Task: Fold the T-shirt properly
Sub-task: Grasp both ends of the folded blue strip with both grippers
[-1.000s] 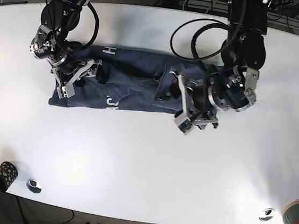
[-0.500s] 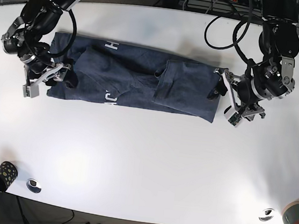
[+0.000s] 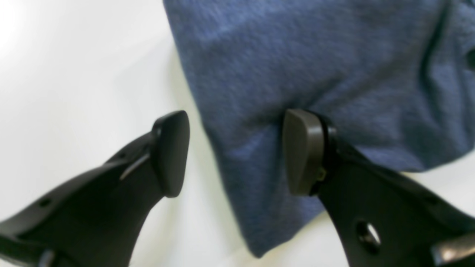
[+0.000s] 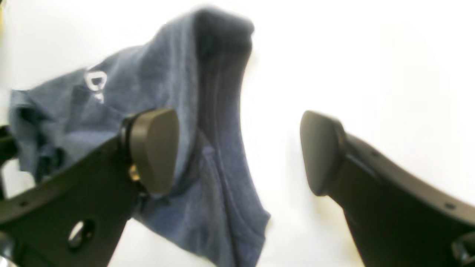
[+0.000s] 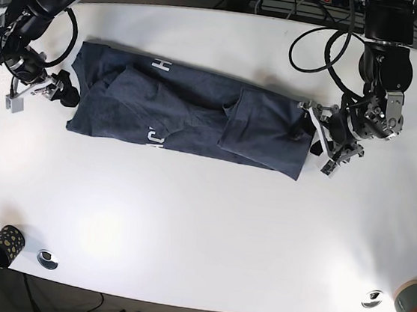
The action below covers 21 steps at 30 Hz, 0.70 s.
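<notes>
Both arms have swung outward since a second ago: the navy T-shirt now lies folded in a long strip across the white surface. The left pincer straddles its right edge, fingers apart; the right pincer, also agape, sits at the left end, so the next fold looks ready to start.

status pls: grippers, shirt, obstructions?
Left gripper open, straddling shirt edge. Right gripper open, beside other end. Dark blue cotton T-shirt folded in a long strip. Nothing obstructing.

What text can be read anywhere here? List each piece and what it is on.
"H": white letter on the T-shirt, near its upper edge in the base view.
White letters at the T-shirt's lower edge in the base view: partly folded under, only "AC" readable.
White print on the T-shirt in the right wrist view: too blurred to read.
Left wrist view: no text.
</notes>
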Each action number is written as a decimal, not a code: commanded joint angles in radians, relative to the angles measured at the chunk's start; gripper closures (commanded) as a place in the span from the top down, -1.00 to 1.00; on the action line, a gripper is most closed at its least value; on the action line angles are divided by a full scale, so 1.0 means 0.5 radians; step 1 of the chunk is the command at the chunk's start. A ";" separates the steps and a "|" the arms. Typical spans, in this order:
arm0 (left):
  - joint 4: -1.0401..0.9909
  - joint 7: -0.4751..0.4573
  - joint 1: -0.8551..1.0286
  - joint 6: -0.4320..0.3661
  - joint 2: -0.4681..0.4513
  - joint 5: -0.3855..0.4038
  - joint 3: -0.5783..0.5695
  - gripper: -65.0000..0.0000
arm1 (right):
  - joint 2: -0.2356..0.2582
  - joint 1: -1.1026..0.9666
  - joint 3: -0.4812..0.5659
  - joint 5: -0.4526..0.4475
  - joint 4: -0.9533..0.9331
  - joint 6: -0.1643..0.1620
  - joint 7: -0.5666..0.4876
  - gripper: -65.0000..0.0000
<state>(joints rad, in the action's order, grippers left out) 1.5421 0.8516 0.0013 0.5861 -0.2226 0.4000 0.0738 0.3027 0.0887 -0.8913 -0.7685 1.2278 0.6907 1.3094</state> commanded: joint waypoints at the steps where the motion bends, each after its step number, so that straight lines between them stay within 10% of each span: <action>1: 0.121 0.020 -0.029 0.008 -0.017 0.027 0.007 0.14 | 0.041 0.014 -0.005 -0.088 0.007 0.015 -0.037 0.51; 21: 0.336 0.081 0.014 -0.005 -0.014 0.009 0.023 0.14 | -0.248 -0.105 0.281 -0.094 0.111 0.015 -0.049 0.51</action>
<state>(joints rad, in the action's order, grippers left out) 1.7199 0.9070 0.0319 0.5838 -0.2218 0.3969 0.0803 0.1810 0.0364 -0.7666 -0.8494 1.2591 0.7071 1.2495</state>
